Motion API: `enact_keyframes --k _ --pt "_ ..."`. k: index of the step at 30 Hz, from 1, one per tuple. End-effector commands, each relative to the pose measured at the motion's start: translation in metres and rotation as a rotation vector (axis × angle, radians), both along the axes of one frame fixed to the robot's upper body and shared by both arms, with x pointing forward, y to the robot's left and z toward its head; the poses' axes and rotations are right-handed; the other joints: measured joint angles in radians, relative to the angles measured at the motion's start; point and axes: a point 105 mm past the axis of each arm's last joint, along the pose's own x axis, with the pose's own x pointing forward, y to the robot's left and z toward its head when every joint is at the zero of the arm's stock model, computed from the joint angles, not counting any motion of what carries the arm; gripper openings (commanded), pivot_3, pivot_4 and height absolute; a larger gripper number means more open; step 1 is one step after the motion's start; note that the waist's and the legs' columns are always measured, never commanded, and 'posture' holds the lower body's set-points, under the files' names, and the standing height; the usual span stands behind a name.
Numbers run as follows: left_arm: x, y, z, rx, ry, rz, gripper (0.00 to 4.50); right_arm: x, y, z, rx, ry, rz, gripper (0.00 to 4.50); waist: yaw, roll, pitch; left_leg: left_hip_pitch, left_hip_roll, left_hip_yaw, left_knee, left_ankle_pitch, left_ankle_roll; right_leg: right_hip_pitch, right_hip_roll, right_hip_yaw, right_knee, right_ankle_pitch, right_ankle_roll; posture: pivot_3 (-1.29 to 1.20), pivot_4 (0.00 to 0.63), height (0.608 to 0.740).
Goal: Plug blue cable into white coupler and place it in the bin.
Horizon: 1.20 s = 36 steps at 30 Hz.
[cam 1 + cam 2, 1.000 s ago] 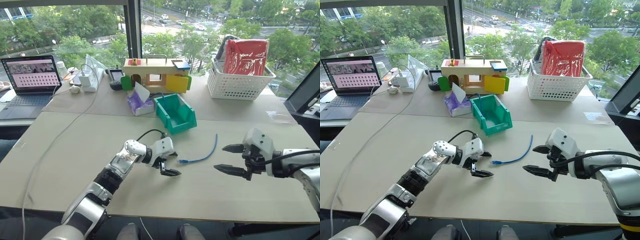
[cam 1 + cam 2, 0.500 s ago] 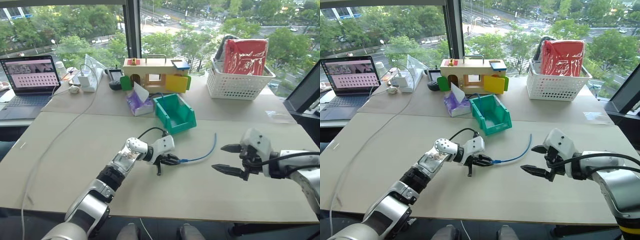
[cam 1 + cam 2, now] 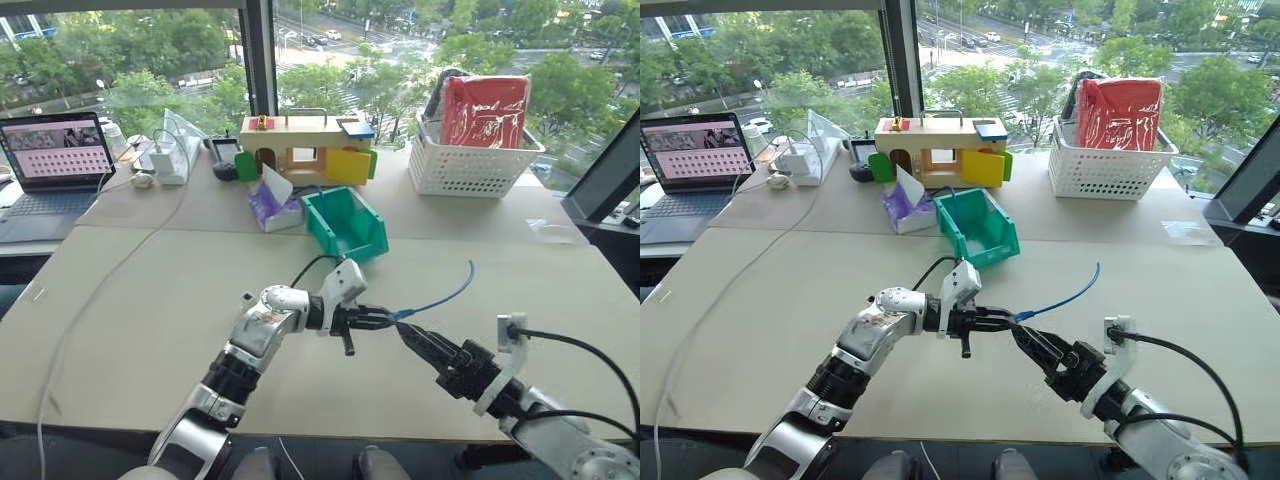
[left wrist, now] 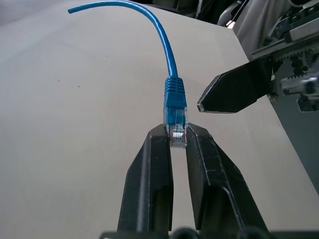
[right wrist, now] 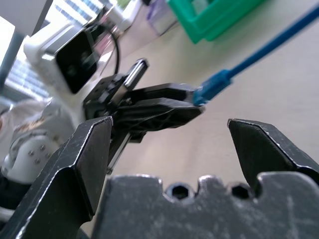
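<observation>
**Cable pinched at plug, coupler not spotted**

Beige table (image 3: 150, 300) by the window. Left gripper (image 4: 178, 142) is clamped on the clear plug of the blue cable (image 3: 440, 298); the cord arcs up off the table toward the right. Right gripper (image 5: 167, 134) has its fingers spread wide, holding nothing, just beside the plug. Bin (image 3: 345, 223) sits behind, well apart. Can't find the white coupler. Cord looks light and floppy, plug rigid with a likely fragile clip: hold the moulded boot, not the cord.
</observation>
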Motion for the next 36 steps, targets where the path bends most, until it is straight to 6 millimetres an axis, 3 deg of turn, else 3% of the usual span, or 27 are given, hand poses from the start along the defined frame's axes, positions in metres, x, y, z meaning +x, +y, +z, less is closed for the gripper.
enact_keyframes --k 1,5,16,19,29,33,35,36 --pt "-0.003 -0.002 0.011 -0.013 -0.037 -0.003 0.01 0.004 0.001 0.010 0.120 0.002 -0.125 4.32 0.000 0.000 0.000 0.000 0.000 -0.001 0.000 0.001 0.000 0.000 0.001 0.000 0.000 -0.001 0.001 0.00 0.150 0.719" --pt "-0.006 0.001 0.007 0.006 -0.024 -0.006 0.01 0.011 0.013 0.017 0.231 0.023 -0.166 4.32 -0.001 0.001 0.000 0.000 0.001 -0.004 0.000 0.001 0.001 0.000 0.004 0.000 0.000 -0.002 0.002 0.00 0.150 0.719" --pt "-0.011 -0.002 0.005 0.012 -0.020 -0.009 0.01 0.013 0.029 0.022 0.275 0.059 -0.117 4.32 0.001 0.000 0.000 -0.002 0.001 -0.004 -0.001 0.001 0.001 0.001 0.004 0.001 -0.001 -0.001 -0.002 0.00 0.150 0.719" --pt "-0.012 -0.003 0.003 0.013 -0.007 -0.009 0.01 0.012 0.029 0.021 0.286 0.068 -0.118 3.61 0.001 0.000 0.000 -0.002 0.001 -0.005 -0.001 0.001 0.001 0.001 0.004 0.000 -0.001 -0.001 -0.002 0.00 0.150 0.719" --pt "-0.015 -0.005 0.000 0.013 0.024 -0.023 0.01 0.009 0.037 0.016 0.276 0.083 -0.063 0.21 0.001 0.000 0.000 -0.002 0.001 -0.005 -0.001 0.001 0.001 0.001 0.005 0.001 -0.001 -0.001 -0.003 0.00 0.150 0.719" --pt "-0.015 -0.005 -0.001 0.016 0.029 -0.019 0.01 0.010 0.034 0.016 0.283 0.080 -0.081 0.04 0.001 0.000 0.000 -0.002 0.001 -0.005 -0.001 0.001 0.001 0.001 0.005 0.001 -0.001 -0.001 -0.003 0.00 0.150 0.719" --pt "-0.020 -0.003 -0.003 0.022 0.064 -0.044 1.02 0.011 0.032 0.017 0.284 0.071 -0.100 0.00 0.001 0.000 0.000 -0.002 0.001 -0.005 -0.001 0.001 0.001 0.001 0.005 0.001 -0.001 -0.001 -0.003 0.00 0.150 0.719" --pt "-0.023 -0.002 -0.002 0.018 0.070 -0.063 1.23 0.011 0.030 0.018 0.286 0.063 -0.111 0.00 0.001 0.000 0.000 -0.002 0.001 -0.005 -0.001 0.001 0.001 0.001 0.005 0.001 -0.001 -0.001 -0.003 0.00 0.150 0.719"
